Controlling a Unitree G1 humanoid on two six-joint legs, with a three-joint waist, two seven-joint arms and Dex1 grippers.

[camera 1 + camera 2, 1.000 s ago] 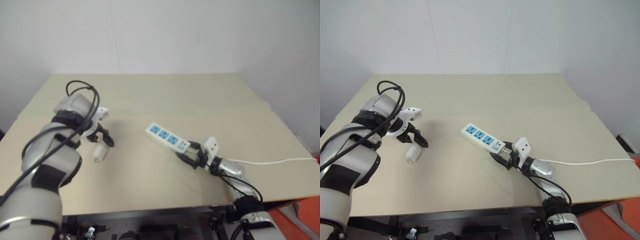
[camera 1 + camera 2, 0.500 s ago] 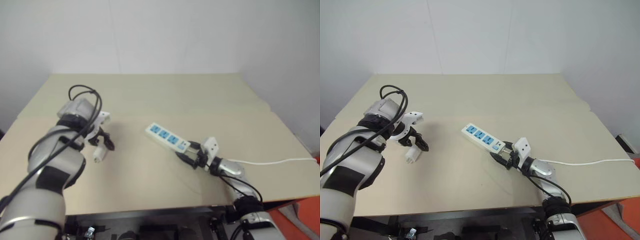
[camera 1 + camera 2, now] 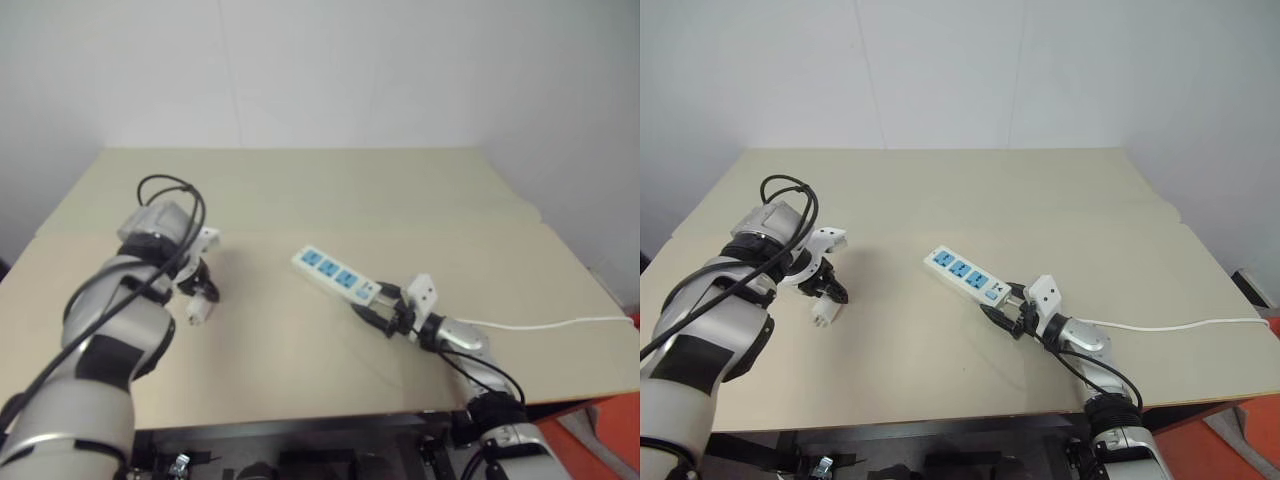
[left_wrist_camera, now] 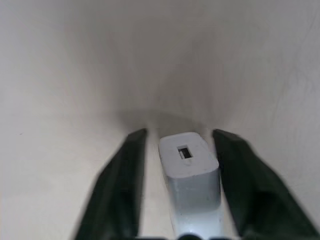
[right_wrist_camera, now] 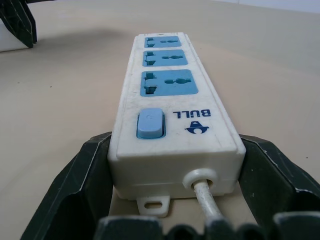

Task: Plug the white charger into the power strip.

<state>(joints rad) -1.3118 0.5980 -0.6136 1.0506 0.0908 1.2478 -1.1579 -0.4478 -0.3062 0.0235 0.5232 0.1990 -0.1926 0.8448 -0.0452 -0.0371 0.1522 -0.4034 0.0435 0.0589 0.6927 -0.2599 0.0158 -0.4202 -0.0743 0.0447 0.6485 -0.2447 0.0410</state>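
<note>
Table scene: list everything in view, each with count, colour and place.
table: one, beige, spans the scene
power strip: one, white with three blue socket faces, flat on the table right of centre
cord: one, thin white, runs from the strip's switch end to the table's right edge
white charger: one, white, on the table's left part
wall: white, behind the table
orange surface: one patch, below the table's right corner
left gripper: one, black fingers, closing around the white charger
right gripper: one, black fingers, clasping the strip's switch end
</note>
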